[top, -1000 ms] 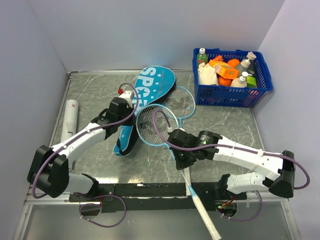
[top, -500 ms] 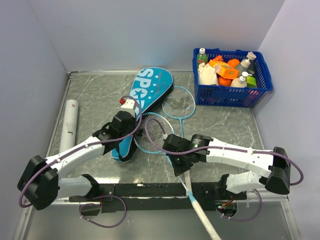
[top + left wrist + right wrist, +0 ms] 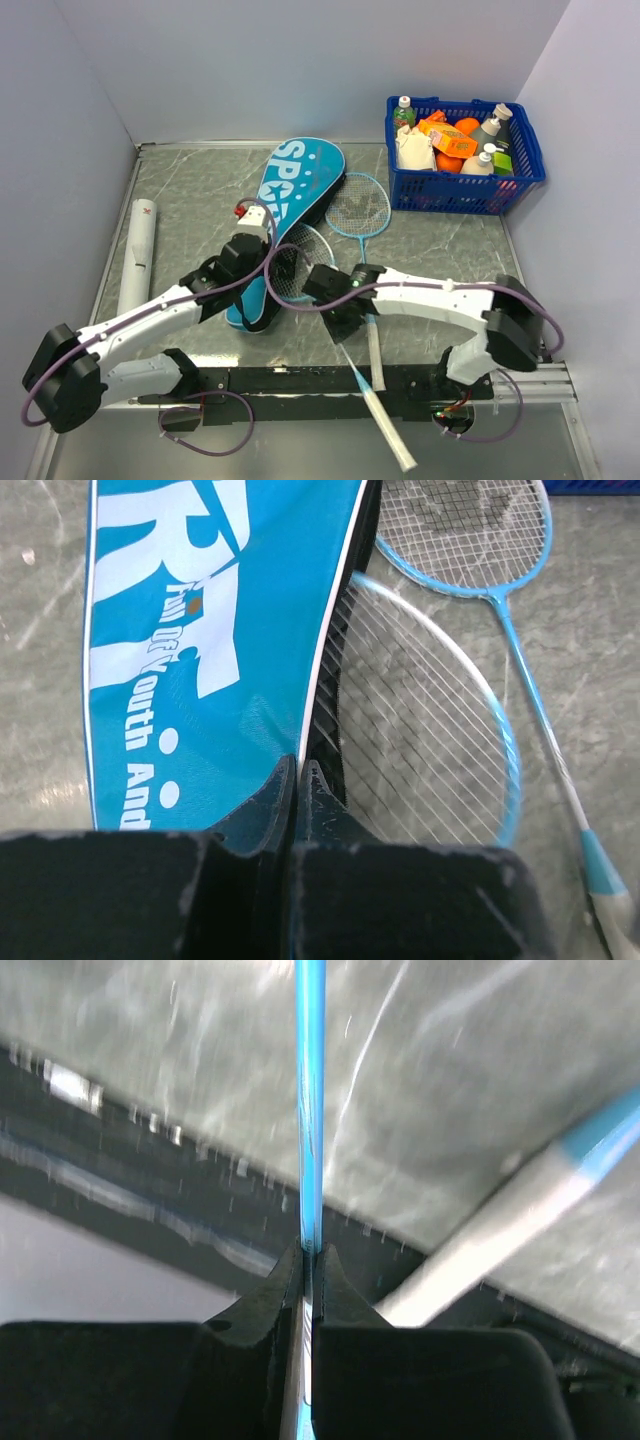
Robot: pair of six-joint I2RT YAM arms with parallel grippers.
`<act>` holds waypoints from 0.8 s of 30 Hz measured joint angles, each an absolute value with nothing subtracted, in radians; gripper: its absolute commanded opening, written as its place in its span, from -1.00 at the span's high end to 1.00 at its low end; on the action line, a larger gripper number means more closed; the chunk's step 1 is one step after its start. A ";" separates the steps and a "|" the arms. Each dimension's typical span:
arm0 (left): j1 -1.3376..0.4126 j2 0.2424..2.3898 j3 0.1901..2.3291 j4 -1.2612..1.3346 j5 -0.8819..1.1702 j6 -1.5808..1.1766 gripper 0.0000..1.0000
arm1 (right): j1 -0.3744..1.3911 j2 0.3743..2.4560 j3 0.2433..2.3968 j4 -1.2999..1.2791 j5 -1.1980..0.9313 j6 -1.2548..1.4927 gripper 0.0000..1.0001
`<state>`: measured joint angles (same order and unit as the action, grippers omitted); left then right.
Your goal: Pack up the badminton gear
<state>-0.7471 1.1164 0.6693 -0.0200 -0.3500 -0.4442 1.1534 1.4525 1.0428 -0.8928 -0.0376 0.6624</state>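
The blue SPORT bag (image 3: 300, 185) lies slantwise mid-table. My left gripper (image 3: 262, 262) is shut on the bag's open zip edge; in the left wrist view its jaws (image 3: 298, 775) pinch the seam of the bag (image 3: 200, 610). One racket's head (image 3: 318, 242) lies against that opening, and it also shows in the left wrist view (image 3: 430, 720). My right gripper (image 3: 338, 302) is shut on this racket's thin blue shaft (image 3: 310, 1110). The second racket (image 3: 358, 205) lies flat beside it. The white tube (image 3: 137, 250) lies at the left. No shuttlecocks show.
A blue mesh basket (image 3: 465, 160) full of bottles and packets stands at the back right. The second racket's white handle (image 3: 500, 1230) lies close to my right gripper. The held racket's grip overhangs the table's near edge above the black rail (image 3: 300, 378).
My right gripper has moved left with the racket, bringing its head up to the bag's opening. My left gripper has moved slightly toward the near edge, still holding the bag's edge.
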 measured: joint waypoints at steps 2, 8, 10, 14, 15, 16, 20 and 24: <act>-0.756 1.088 0.643 -0.020 -0.353 -0.467 0.98 | 1.113 1.509 1.073 -0.871 -0.037 0.642 1.00; -0.766 1.026 0.572 -0.025 -0.352 -0.522 0.98 | 0.944 1.656 1.211 -0.794 -0.061 0.588 1.00; -0.779 1.009 0.552 -0.024 -0.338 -0.527 0.98 | 0.884 1.723 1.278 -0.767 -0.074 0.577 1.00; -0.791 1.003 0.540 -0.017 -0.308 -0.539 0.98 | 0.815 1.872 1.423 -0.745 -0.110 0.558 1.00; -0.791 1.003 0.537 -0.014 -0.300 -0.542 0.98 | 0.805 1.915 1.465 -0.733 -0.121 0.556 1.00; -0.791 1.004 0.534 -0.009 -0.292 -0.544 0.98 | 0.799 1.953 1.506 -0.727 -0.126 0.555 1.00; -0.792 1.021 0.532 -0.002 -0.267 -0.554 0.98 | 0.772 2.094 1.656 -0.682 -0.144 0.559 1.00; -0.791 1.053 0.532 0.002 -0.260 -0.559 0.98 | 0.748 2.153 1.697 -0.620 -0.160 0.565 0.70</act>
